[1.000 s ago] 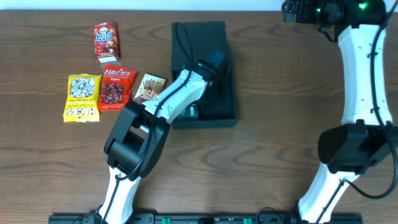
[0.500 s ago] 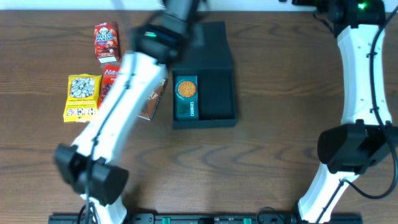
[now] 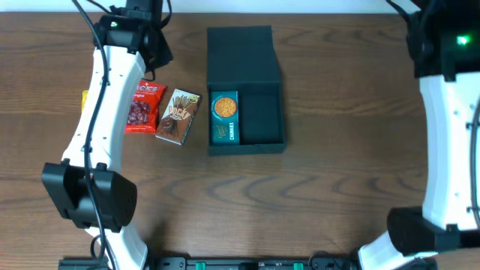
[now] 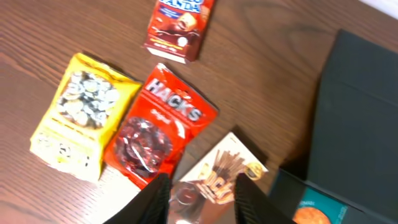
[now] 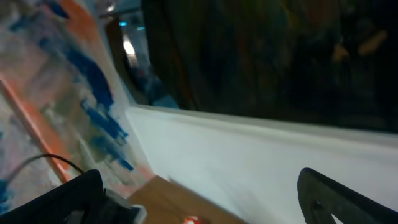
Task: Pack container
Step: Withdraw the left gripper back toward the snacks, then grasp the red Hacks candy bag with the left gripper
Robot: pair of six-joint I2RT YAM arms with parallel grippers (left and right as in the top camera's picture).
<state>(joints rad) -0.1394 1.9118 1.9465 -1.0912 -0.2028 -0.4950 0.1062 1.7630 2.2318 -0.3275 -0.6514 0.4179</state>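
Teal-black cardboard container [image 3: 262, 124] sits top-centre of the overhead frame on the wooden bench [image 3: 322, 202]. Its long axis runs top-to-bottom, with the flap lid [image 3: 240, 49] open flat toward the top edge. A teal cookie packet [image 3: 225, 118] lies in its left half. Overhead, the left arm [image 3: 105, 112] hides most of the yellow snack bag [image 4: 84, 124] and all of the red carton [image 4: 179, 28]. The left wrist view shows both, carton cut off at the top. Left gripper [image 4: 202, 199] is spread, empty. Right gripper [image 5: 199, 180] is outside the overhead frame; its own view is blurred, jaws probably apart.
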